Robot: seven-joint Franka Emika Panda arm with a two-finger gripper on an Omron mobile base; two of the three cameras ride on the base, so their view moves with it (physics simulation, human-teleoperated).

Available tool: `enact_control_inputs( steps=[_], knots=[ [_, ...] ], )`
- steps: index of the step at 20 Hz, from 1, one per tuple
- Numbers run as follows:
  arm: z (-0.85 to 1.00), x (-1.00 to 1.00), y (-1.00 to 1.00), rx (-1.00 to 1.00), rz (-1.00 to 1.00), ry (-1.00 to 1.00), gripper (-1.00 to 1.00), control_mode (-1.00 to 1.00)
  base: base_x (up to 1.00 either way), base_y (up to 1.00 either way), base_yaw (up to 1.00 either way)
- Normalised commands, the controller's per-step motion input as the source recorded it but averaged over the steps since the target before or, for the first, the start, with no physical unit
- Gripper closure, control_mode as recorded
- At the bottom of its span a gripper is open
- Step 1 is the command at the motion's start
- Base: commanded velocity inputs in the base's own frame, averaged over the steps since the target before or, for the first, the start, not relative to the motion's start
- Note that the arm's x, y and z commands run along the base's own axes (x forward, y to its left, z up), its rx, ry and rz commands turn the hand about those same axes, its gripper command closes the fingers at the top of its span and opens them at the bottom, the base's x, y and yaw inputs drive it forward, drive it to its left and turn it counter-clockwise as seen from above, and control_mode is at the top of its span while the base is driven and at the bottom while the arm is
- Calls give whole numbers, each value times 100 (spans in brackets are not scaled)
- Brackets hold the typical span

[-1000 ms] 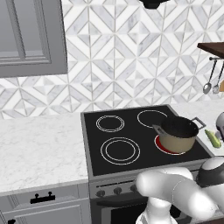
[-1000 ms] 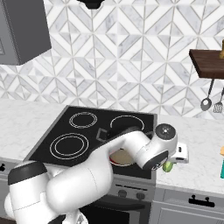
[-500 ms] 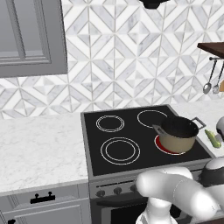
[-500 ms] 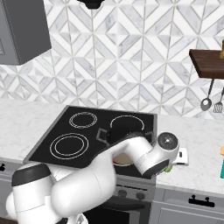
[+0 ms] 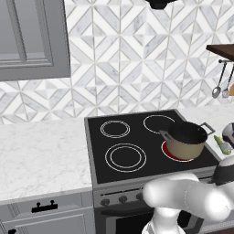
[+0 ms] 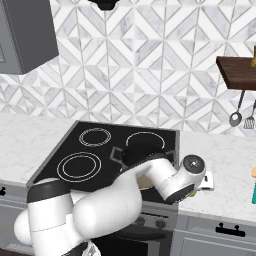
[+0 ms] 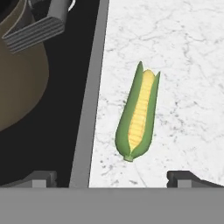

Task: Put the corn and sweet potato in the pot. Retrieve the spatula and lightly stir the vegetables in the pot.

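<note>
- We saw the two-finger gripper (image 7: 112,178) with its dark fingertips (image 7: 40,178) spread wide, holding nothing
- The green-husked, yellow-kernelled corn cob (image 7: 138,118) lay flat on the white marble counter (image 7: 183,65), beside the black stove top (image 7: 83,65); beyond the fingertips
- The round tan pot (image 5: 186,139) stood on the stove's red-glowing burner (image 5: 170,151)

Kitchen, stovetop (image 5: 137,137), tiled backsplash (image 5: 137,55), marble counter (image 5: 41,151)
</note>
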Motion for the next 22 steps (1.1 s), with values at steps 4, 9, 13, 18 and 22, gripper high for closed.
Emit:
enact_control_inputs(
  steps=[4,9,13,18,22],
  knots=[
    [-10,18,-23,5,9,7,-100,-100,0,0,0],
    [-5,22,-8,3,4,8,-100,-100,0,0,0],
    [-9,7,0,0,3,2,-100,-100,0,0,0],
    [-25,14,2,0,1,4,-100,-100,0,0,0],
    [-26,21,0,0,0,3,-100,-100,0,0,0]
  ],
)
